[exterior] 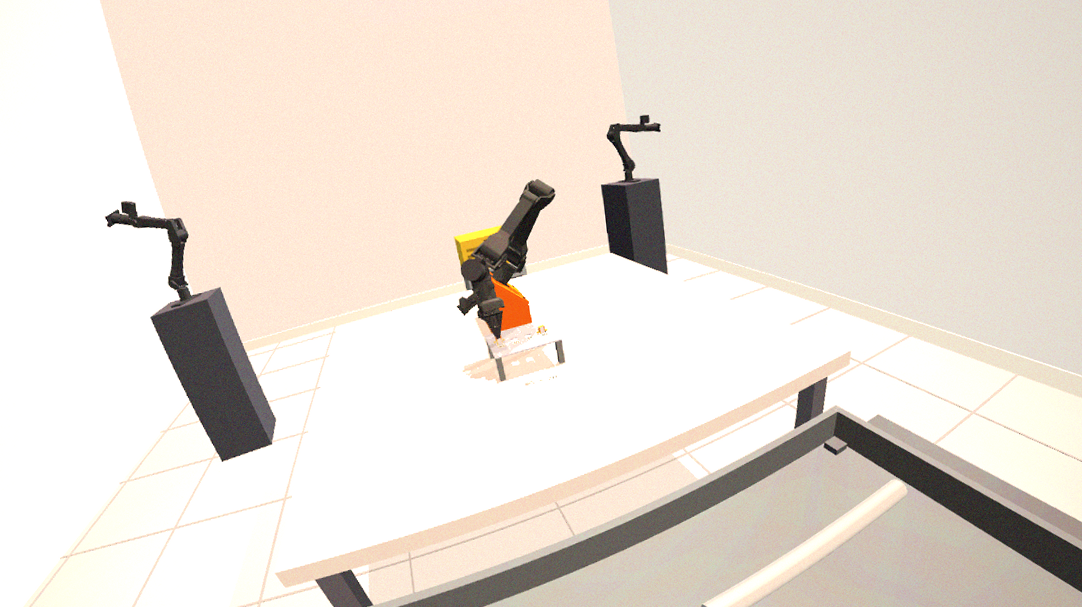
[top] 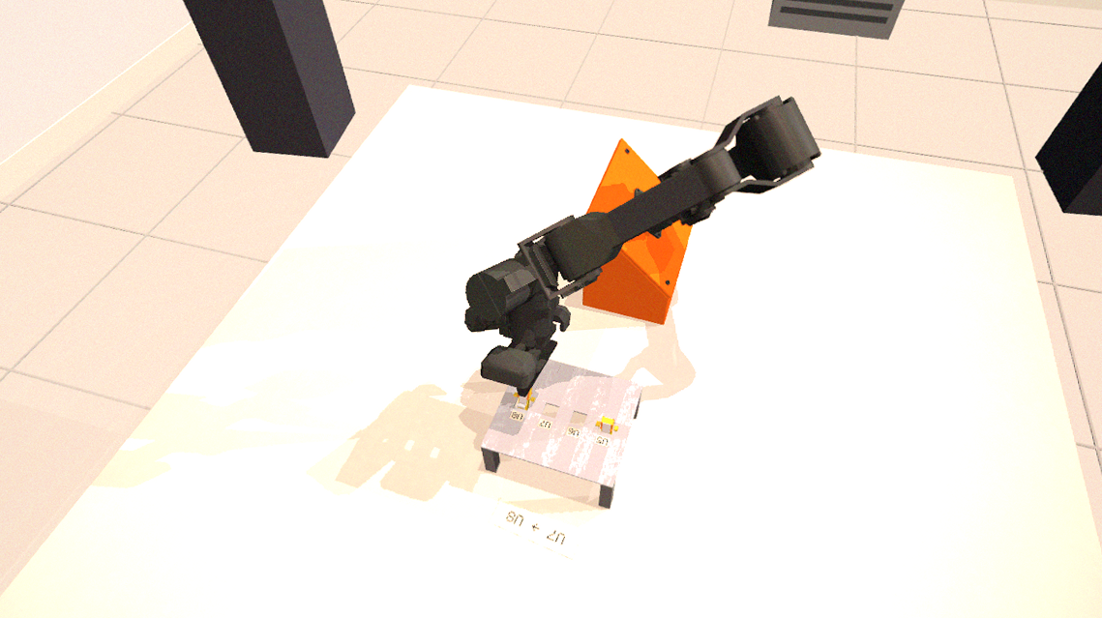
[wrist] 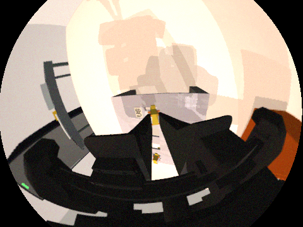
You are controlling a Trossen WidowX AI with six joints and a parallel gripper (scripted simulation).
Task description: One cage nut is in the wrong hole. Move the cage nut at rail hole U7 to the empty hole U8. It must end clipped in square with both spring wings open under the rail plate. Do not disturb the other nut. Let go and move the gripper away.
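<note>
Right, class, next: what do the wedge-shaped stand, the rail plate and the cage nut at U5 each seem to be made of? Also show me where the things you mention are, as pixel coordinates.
Wedge-shaped stand (top: 624, 295) (exterior: 513, 306): probably painted metal or plastic; even orange, dark fastener spots.
Rail plate (top: 547, 446): perhaps brushed metal; greyish, with streaky bright glints.
Cage nut at U5 (top: 607, 425): likely metal, yellowish, brass-like; too small to be sure.

Arm (top: 660, 203) (exterior: 518, 222) matte black all over; chunky rounded joints, thick cylinder at elbow, flat straight link between. Fingers black, wedge-shaped, tapering to narrow tips. Curved black bar (wrist: 126, 186) behind them.
</note>
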